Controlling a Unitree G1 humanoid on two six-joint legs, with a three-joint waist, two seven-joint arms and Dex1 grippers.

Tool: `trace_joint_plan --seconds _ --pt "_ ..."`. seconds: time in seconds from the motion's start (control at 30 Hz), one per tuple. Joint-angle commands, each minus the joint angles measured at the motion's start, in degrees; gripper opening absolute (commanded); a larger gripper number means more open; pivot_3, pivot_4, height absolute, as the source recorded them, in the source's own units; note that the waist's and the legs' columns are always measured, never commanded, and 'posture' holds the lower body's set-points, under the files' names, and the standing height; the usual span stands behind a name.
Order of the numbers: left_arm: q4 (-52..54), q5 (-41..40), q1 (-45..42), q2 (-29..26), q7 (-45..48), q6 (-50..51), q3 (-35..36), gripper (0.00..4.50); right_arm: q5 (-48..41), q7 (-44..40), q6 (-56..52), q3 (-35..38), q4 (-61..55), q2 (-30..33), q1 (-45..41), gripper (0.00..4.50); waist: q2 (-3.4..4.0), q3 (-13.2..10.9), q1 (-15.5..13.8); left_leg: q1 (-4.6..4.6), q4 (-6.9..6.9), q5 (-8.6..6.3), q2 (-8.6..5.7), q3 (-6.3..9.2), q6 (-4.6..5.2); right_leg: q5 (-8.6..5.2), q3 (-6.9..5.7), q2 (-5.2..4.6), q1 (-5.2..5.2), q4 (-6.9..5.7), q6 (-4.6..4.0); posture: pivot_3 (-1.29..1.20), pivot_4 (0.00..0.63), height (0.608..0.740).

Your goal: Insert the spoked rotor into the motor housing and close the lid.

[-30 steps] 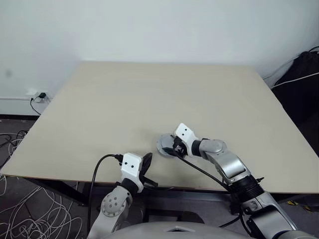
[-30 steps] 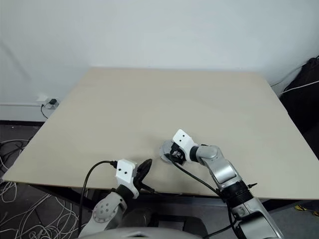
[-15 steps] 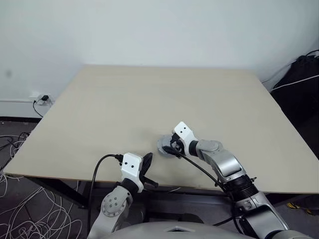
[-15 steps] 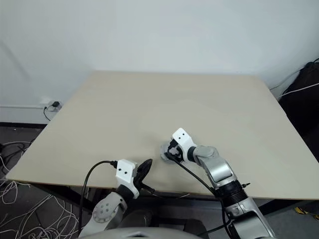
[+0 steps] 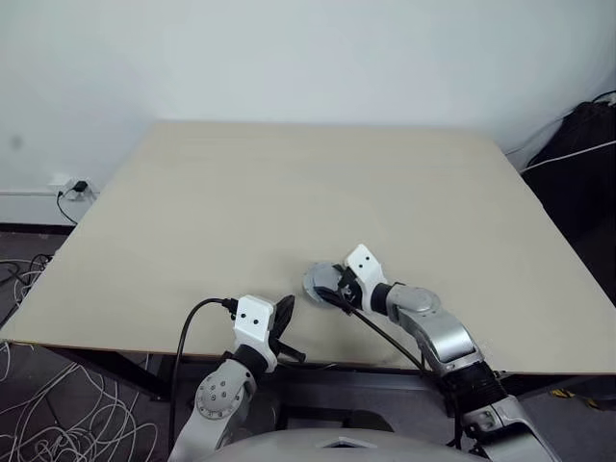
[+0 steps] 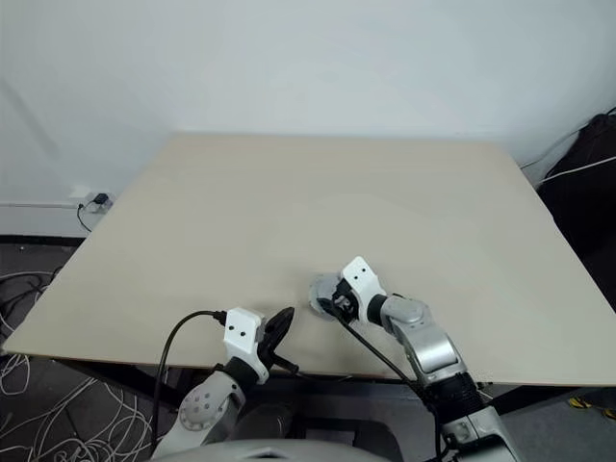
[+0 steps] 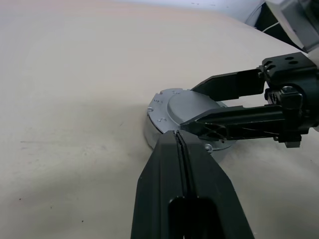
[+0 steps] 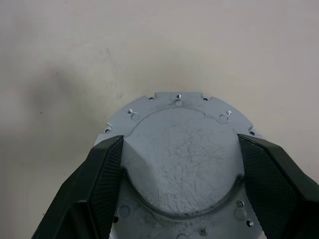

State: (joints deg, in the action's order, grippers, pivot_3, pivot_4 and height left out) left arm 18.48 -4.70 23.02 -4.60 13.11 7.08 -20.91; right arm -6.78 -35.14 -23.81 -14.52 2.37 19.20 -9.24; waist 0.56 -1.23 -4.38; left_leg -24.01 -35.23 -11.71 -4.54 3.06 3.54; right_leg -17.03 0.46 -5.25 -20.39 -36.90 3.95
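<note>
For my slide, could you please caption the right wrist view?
Right gripper closed on the grey lid on the table.

This is looking like a robot test room or lab rather than a home: a plain beige tabletop (image 5: 289, 192) is standing against a bare white wall (image 5: 289, 58). Well away from the left pincer (image 5: 284, 318), beyond the tabletop's edge, loose white cables (image 5: 58, 423) are lying tangled on a dark floor, and a wall socket (image 5: 72, 185) is feeding a black plug.
</note>
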Motion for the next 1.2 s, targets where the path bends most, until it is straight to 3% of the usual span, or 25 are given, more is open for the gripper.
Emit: trace_joint_plan --seconds 0.03,0.63,1.2 --pt "1.28 -0.41 -0.56 0.28 0.43 -0.68 -0.58 0.00 -0.47 -0.14 1.84 2.64 -1.04 1.02 0.22 3.20 -0.01 -0.01 -0.02 0.00 0.00 0.00 0.00 0.00 0.00 -0.01 0.00 0.00 0.00 0.00 -0.02 0.00 0.000 0.740" --pt "0.63 -0.35 -0.65 0.73 0.66 -0.78 -0.63 0.00 1.15 -3.23 7.41 1.44 1.23 2.11 -0.70 3.20 -0.04 -0.06 0.35 0.03 -0.08 0.00 0.01 -0.02 0.01 0.01 0.04 0.09 -0.01 -0.06 0.00 0.00 0.000 0.740" --pt "0.43 -0.25 -0.66 0.90 0.43 -0.84 -0.61 0.00 3.70 -3.13 1.08 -1.24 4.25 0.43 -4.95 3.20 -0.01 -0.04 1.89 0.14 -0.32 0.00 0.02 -0.02 0.01 0.03 0.13 0.19 0.05 -0.33 0.02 0.00 0.000 0.740"
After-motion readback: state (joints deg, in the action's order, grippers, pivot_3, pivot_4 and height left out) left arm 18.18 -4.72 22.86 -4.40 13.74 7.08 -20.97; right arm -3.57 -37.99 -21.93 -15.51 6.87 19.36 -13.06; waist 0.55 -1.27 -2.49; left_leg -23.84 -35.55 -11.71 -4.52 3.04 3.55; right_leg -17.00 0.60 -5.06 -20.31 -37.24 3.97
